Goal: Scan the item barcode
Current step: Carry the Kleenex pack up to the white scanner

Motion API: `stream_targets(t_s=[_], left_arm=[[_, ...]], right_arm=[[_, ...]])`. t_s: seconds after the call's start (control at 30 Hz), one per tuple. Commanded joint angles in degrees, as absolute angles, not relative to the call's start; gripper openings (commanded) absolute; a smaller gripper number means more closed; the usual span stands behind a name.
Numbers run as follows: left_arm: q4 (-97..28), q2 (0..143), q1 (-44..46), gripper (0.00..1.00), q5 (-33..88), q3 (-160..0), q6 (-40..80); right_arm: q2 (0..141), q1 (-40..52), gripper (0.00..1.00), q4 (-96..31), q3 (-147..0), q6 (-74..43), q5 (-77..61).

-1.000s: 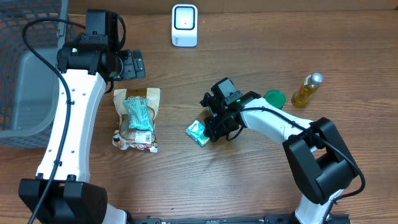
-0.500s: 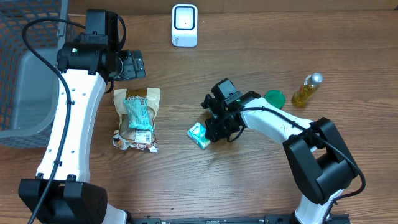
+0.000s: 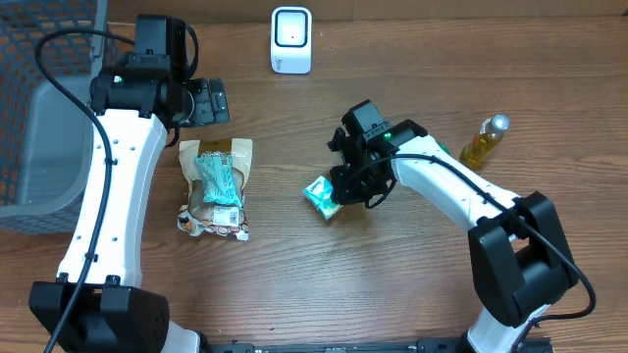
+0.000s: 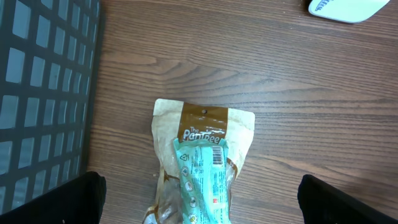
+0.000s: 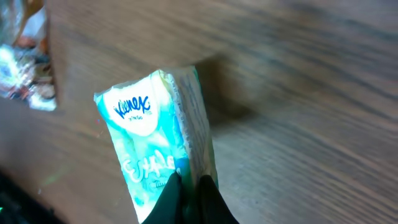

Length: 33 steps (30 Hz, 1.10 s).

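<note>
Along the near edge, the table [image 3: 392, 294] is offering a wide strip of bare wood between the two arm bases, with more open room running right of the centre. Just beyond that strip, the right gripper [image 3: 339, 198] is pinching the tissue pack [image 3: 321, 196] by one end, its fingers [image 5: 186, 199] pressing tightly together on the wrapper. The pack is sitting near the middle of the table, tilting in the wrist view and casting a shadow on the wood beside it. Whether it is fully clear of the surface cannot be told.

To the left, well apart from the pack, a brown snack bag [image 3: 216, 186] is lying flat with a teal packet [image 4: 205, 180] resting on top of it. A clear lane of wood is separating the two groups.

Farther right, a yellow bottle [image 3: 485, 142] is standing near the table's right edge. At the left edge, a mesh basket [image 3: 39, 127] is taking up the corner, its wall lying close beside the bag.

Beyond the bag, the left gripper [image 3: 208, 102] is hanging over bare wood with its fingers [image 4: 87, 196] spreading wide, holding nothing.

Farthest back, the white scanner [image 3: 291, 39] is standing at the far edge, with open wood between it and the pack.
</note>
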<state>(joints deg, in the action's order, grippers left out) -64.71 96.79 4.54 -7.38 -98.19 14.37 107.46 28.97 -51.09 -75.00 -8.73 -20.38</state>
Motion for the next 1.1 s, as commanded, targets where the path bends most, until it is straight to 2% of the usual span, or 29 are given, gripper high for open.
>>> stream_targets(t_s=[0.0, 0.23, 1.07], left_arm=[[-64.49, 96.64, 4.95, 1.00, -7.88, -99.26, 13.28], [-64.49, 96.64, 4.95, 1.00, -7.88, -99.26, 13.28], [-64.49, 96.64, 4.95, 1.00, -7.88, -99.26, 13.28]], right_arm=[[105.89, 29.30, 0.04, -49.15, -76.09, -14.24, -13.47], [105.89, 29.41, 0.04, -47.00, -76.09, -21.32, -9.47], [105.89, 29.56, 0.04, -47.72, -76.09, -21.23, -9.06]])
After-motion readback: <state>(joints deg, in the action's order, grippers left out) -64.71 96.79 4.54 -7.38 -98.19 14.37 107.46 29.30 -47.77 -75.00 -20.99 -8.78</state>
